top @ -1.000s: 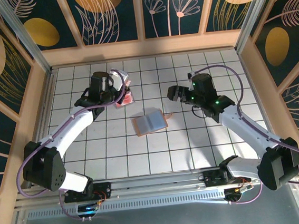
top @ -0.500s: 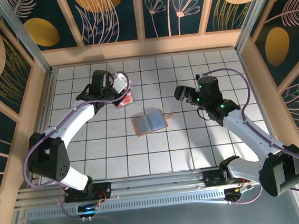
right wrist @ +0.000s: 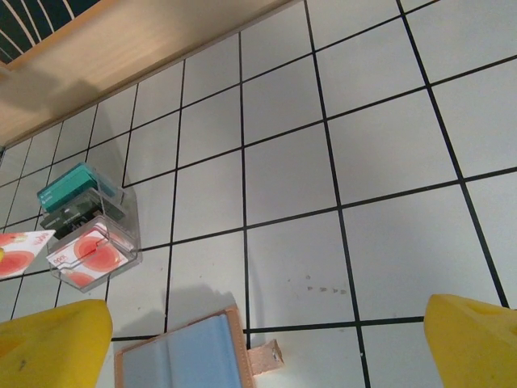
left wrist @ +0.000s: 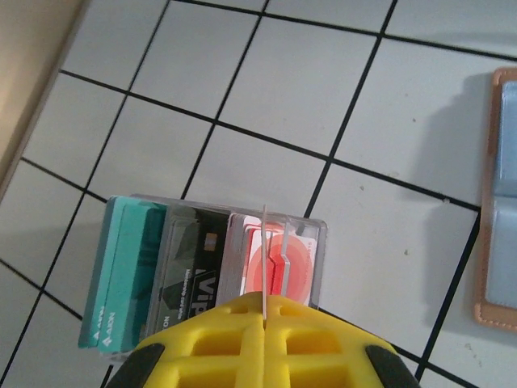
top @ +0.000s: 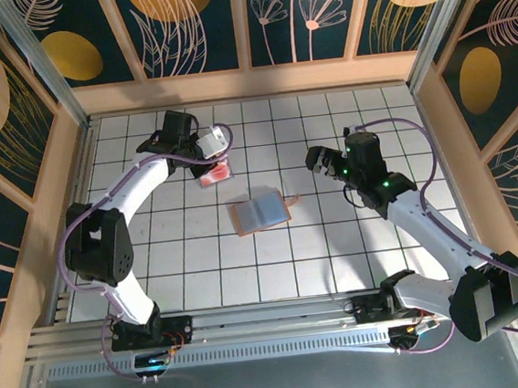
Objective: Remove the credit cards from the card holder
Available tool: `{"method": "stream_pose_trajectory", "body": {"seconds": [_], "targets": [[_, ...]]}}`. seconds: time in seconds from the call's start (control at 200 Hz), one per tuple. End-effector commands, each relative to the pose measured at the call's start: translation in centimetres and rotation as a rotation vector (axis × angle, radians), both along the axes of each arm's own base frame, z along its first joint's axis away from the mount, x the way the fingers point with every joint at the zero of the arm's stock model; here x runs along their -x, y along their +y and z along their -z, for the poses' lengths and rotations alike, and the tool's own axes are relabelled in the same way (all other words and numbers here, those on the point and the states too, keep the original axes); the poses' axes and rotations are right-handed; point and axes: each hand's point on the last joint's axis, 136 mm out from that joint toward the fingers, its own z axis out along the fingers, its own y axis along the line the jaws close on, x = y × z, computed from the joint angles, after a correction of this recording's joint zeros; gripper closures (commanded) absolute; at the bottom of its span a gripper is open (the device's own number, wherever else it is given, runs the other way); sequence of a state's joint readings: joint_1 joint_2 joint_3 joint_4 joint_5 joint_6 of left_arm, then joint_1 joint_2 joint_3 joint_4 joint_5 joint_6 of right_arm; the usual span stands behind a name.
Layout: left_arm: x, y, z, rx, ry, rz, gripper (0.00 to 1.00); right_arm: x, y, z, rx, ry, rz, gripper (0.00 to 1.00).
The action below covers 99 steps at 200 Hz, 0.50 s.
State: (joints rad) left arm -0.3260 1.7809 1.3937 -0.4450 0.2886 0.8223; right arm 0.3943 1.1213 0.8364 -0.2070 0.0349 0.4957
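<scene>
The card holder [top: 261, 212] lies open and flat mid-table, tan-pink with greyish-blue pockets [right wrist: 182, 360] and its snap tab [right wrist: 265, 358] to the right. My left gripper [top: 210, 147] hovers over a clear box [left wrist: 234, 279] and is shut on a thin red-and-white credit card [left wrist: 264, 250], seen edge-on. That card [right wrist: 20, 241] also pokes in at the left of the right wrist view. The box holds teal [left wrist: 121, 283], dark [left wrist: 190, 279] and red-and-white credit cards [left wrist: 283, 271]. My right gripper [top: 325, 162] hangs open to the right of the holder, its yellow fingers [right wrist: 48, 343] wide apart with nothing between them.
The clear box [top: 216, 173] stands just behind and left of the holder. A wooden wall [right wrist: 161, 40] borders the tiled table at the back, and side walls [top: 69, 175] close it in left and right. Bare tiles [right wrist: 388, 202] lie right of the holder.
My left arm has moved, lowering and turning its gripper over the clear box with the card. My right gripper has drawn back to the right, away from the holder.
</scene>
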Motion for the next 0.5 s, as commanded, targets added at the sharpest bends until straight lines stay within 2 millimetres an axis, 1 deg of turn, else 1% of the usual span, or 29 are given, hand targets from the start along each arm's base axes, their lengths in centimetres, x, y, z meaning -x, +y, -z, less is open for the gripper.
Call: {"method": "stream_pose_trajectory", "body": {"seconds": [0.0,0.235,0.49], "targets": [[0.2,0.0,1.0,-0.031,0.046,0.11,1.0,-0.5,-0.9,-1.1,-0.002,-0.028,0.053,0.01],[-0.5,0.3,2.8,-0.087,0.098,0.151,1.0,-0.4,-1.6,-0.8,0.016,-0.012,0.091,0.01],[-0.8,0.4,3.7,-0.107,0.128,0.171,1.0,-0.8,-1.6,-0.4,0.024,0.004,0.098,0.01]]}}
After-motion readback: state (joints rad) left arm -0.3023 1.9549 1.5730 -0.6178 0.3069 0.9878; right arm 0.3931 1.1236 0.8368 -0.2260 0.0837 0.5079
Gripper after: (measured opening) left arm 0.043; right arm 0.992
